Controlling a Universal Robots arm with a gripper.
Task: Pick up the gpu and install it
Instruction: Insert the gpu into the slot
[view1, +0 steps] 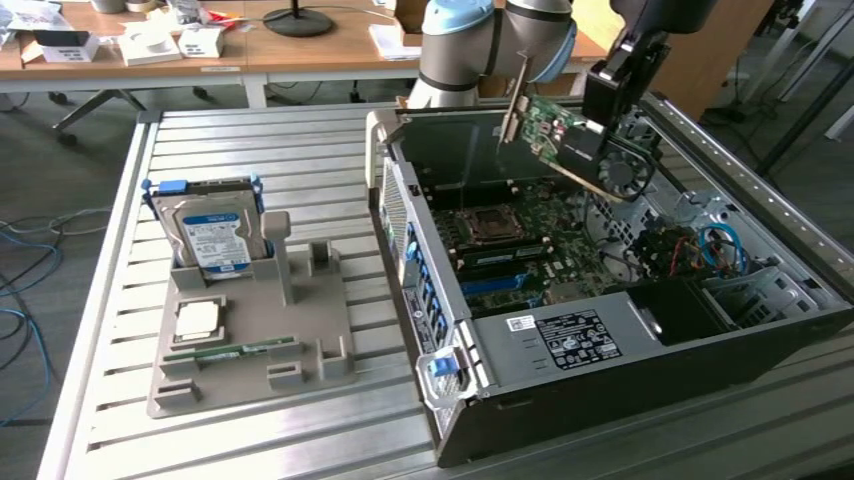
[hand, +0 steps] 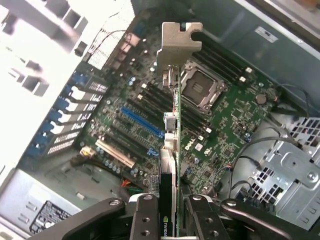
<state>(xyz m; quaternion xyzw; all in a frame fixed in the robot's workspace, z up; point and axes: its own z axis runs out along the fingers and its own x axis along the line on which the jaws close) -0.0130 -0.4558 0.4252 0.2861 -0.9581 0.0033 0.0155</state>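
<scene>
The gripper (view1: 607, 105) (hand: 170, 212), in the upper right of the exterior view, is clamped on the top edge of the gpu (view1: 567, 140) (hand: 172, 125). The card hangs tilted just below it, over the open computer case (view1: 561, 400). It is a thin, flat green circuit board with a black round fan and a silver metal end bracket.

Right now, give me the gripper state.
Gripper: shut on the gpu, holding it above the open computer case.

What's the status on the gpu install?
Gripper shut on gpu. Held above the motherboard in the open computer case, not seated. Nothing seen blocking the expansion slots.
</scene>
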